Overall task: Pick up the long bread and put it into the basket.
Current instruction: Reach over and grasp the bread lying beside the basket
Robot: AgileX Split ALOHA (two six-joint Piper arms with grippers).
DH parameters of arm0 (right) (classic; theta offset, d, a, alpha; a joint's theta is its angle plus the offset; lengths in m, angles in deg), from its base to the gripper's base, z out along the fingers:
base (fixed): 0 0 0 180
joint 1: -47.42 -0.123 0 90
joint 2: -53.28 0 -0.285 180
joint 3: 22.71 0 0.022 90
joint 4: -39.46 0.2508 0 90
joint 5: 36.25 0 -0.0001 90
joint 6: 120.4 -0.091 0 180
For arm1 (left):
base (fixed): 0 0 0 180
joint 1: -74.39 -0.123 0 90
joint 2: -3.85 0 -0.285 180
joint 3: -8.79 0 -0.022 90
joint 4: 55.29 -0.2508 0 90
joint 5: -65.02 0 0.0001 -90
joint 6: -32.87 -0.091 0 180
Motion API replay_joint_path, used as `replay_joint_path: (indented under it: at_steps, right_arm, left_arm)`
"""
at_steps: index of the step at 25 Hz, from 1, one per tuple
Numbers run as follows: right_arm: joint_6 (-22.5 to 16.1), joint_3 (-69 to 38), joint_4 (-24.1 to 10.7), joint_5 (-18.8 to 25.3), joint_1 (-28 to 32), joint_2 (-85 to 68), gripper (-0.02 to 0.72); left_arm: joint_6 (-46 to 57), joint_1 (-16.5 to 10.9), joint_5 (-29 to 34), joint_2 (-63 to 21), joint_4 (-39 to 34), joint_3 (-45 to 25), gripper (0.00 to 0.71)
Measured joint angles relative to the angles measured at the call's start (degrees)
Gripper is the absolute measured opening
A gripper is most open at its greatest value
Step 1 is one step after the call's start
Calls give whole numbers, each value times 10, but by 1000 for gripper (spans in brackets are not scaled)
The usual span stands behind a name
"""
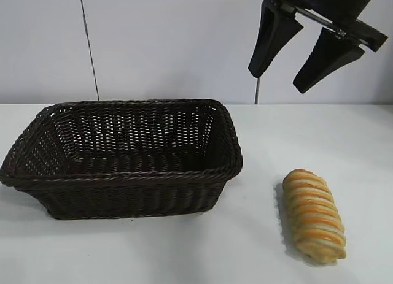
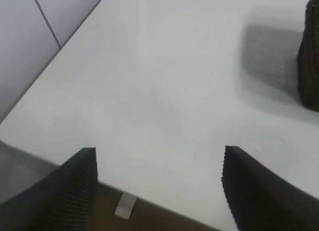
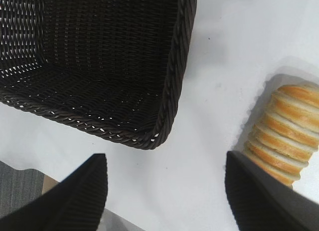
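While the right tool hangs high above the tabletop with its two dark fingers spread apart and nothing between them, the long bread lies flat on the white surface below it and nearer the exterior camera, well short of the fingertips; the basket sits below the tool and off to its left in that view, with the bread just beside the basket's right end but not touching it, a strip of bare tabletop between them. Seen from the right wrist, the same tool frames the gap between the basket and the long bread: the basket's corner lies ahead of one finger; the ridged loaf lies ahead of the other finger, partly cut off by the picture's edge; the basket holds nothing. The left tool shows only in its own wrist view, its fingers also parted and gripping nothing, pointed over bare tabletop near its edge; a dark woven part of the basket stands farther ahead and off to one side of it.
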Motion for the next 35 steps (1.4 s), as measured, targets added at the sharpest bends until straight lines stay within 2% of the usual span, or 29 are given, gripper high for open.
replay_joint_path:
  at_steps: [3,7,9,12,14,15,22,31,35]
  right_arm:
    - [0,0,-7,5,0,0,461]
    - [-1,5,-27,30,0,0,461]
    - [-14,24,-64,57,0,0,461]
    - [-67,42,-162,62,0,0,461]
    - [-104,42,-212,65,0,0,461]
    - [-110,42,-220,67,1,1,461]
    - [-140,30,-227,68,1,41,461]
    - [-180,-11,-202,-4,1,156,461]
    - [-184,-36,-186,-31,1,183,461]
  left_arm:
    - [1,18,0,0,-1,0,510]
    - [11,20,0,0,-8,0,510]
    - [19,20,0,0,-16,0,510]
    - [23,20,0,0,-20,0,510]
    - [25,20,0,0,-20,0,510]
    - [25,20,0,0,-20,0,510]
    - [26,20,0,0,-20,0,510]
    - [26,20,0,0,-20,0,510]
    - [26,20,0,0,-20,0,510]
